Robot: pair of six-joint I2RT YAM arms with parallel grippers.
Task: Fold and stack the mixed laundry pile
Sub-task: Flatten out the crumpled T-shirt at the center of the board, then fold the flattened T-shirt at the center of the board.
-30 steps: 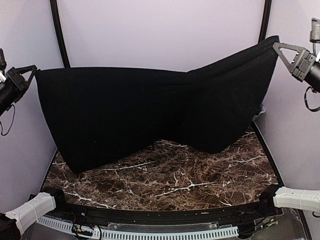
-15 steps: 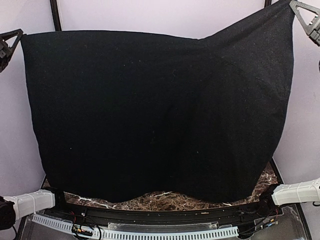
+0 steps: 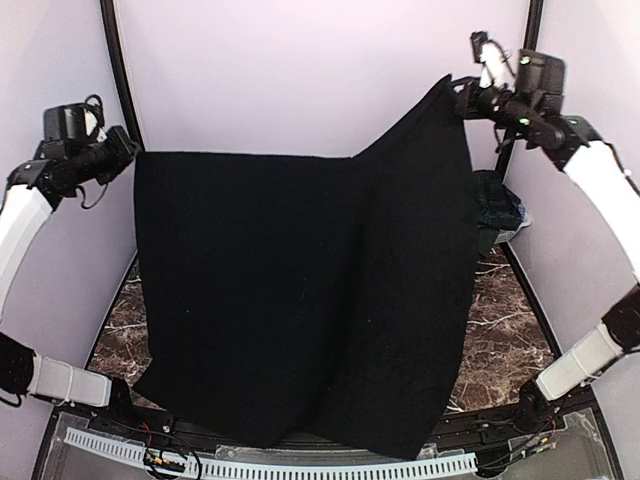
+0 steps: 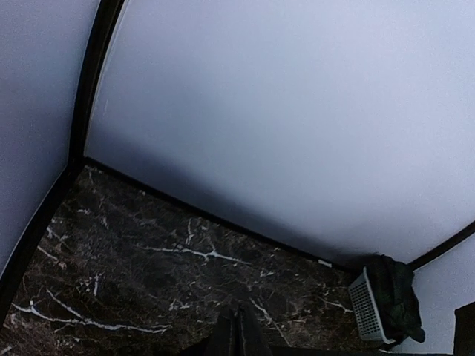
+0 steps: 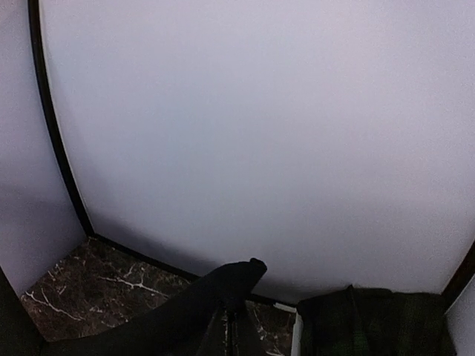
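Both arms hold the black cloth (image 3: pixel 300 300) up as a curtain across the middle of the frame. The left fingers (image 3: pixel 122 150) are clenched on its upper-left corner, and the right fingers (image 3: pixel 468 98) are clenched on the corner at upper right, which rides noticeably higher. A second ago the same cloth was stretched wide and high, with its corners at the frame's edges and much of the marble counter (image 3: pixel 505 320) on show. Half a second ago it filled almost the whole view. Now the corners have drawn inward and the cloth hangs narrower. Its lower hem sags to the bottom of the frame at the counter's near edge, and a diagonal fold runs down from the raised right corner.

The change reads as a shake-out before the cloth is laid flat. The piece is open and free of the other laundry, but no fold has yet been made. The uneven corner heights would need levelling for a square lay-down.

The rest of the pile (image 3: pixel 492 205), dark green plaid among it, sits in the white basket (image 4: pixel 364 304) at centre right, against the wall and well apart from the cloth's left side.
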